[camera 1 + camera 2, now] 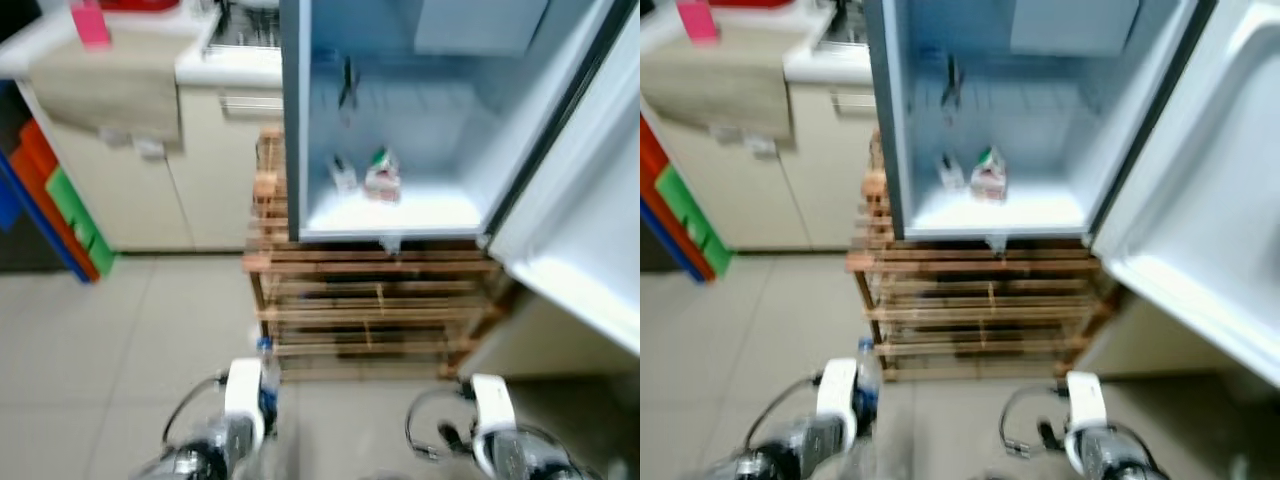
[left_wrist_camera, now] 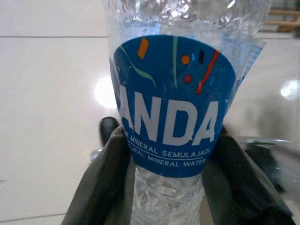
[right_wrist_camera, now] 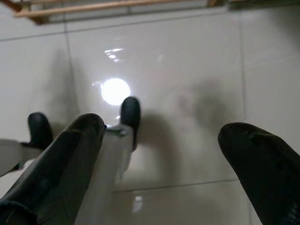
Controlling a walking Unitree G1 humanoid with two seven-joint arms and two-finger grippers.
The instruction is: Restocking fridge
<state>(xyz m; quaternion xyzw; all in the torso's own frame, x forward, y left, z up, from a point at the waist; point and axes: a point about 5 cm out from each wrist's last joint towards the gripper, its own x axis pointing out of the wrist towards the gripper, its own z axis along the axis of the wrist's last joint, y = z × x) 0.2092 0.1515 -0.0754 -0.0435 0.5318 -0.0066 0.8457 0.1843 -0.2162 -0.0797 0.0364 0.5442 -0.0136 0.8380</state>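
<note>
A clear water bottle (image 2: 173, 117) with a blue label sits between the two black fingers (image 2: 101, 183) of my left gripper (image 2: 168, 187), which is shut on it. In the left eye view the bottle's blue cap (image 1: 264, 346) pokes up beside my left wrist (image 1: 243, 400) at the bottom of the picture. My right gripper (image 3: 171, 154) hangs open over the tiled floor with nothing between its fingers. Ahead, the small fridge (image 1: 390, 130) stands with its door (image 1: 590, 220) swung open to the right. A small carton (image 1: 382, 174) and a small bottle (image 1: 342, 176) stand on its floor.
The fridge rests on a wooden slatted rack (image 1: 370, 305). A beige cabinet (image 1: 130, 150) with a white counter stands to the left, a pink thing (image 1: 90, 22) on top. Red, green and blue panels (image 1: 55, 195) lean at far left. Pale floor tiles (image 1: 110, 340) lie before the rack.
</note>
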